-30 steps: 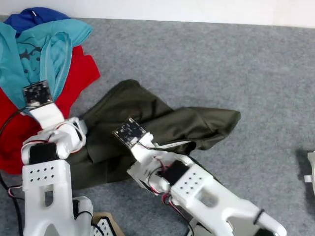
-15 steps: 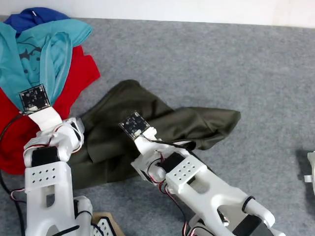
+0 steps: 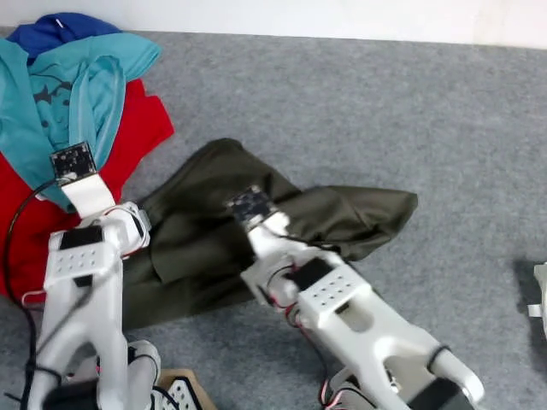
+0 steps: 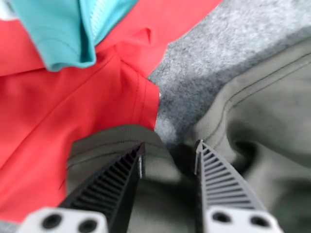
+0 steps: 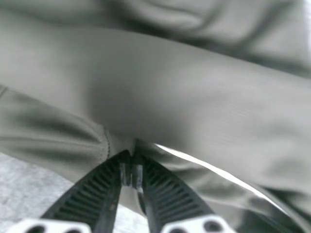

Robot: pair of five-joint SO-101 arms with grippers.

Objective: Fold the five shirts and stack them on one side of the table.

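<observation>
Four shirts are all I can see on the grey tabletop (image 3: pixel 402 102). A blue shirt (image 3: pixel 60 30), a teal shirt (image 3: pixel 51 94) and a red shirt (image 3: pixel 141 128) lie in a messy heap at the far left, one on top of another. None of them looks folded. The green shirt (image 3: pixel 342 218) is the one I am working on. It lies crumpled in the middle of the tabletop, and its left edge comes right up to the red shirt.

My left end effector (image 4: pixel 169 145) is open. Its two fingers hang over the left edge of the green shirt, just beside the red shirt. There is green cloth under the gap, but I am not gripping it. My right end effector (image 5: pixel 131 158) is closed, and it pinches a fold of the green shirt near the middle of the cloth.

I think I am at the start of folding the green shirt. It needs to lie flat first, and one side is already in my grip. I think the job is only just begun, because I see no neat stack anywhere.

Next, my left end effector should go down and close on the green edge. It must be careful, because the red shirt is so close. If I grab red cloth too, both shirts will drag along together. Once I have both sides, I can pull them apart to smooth the shirt out.
</observation>
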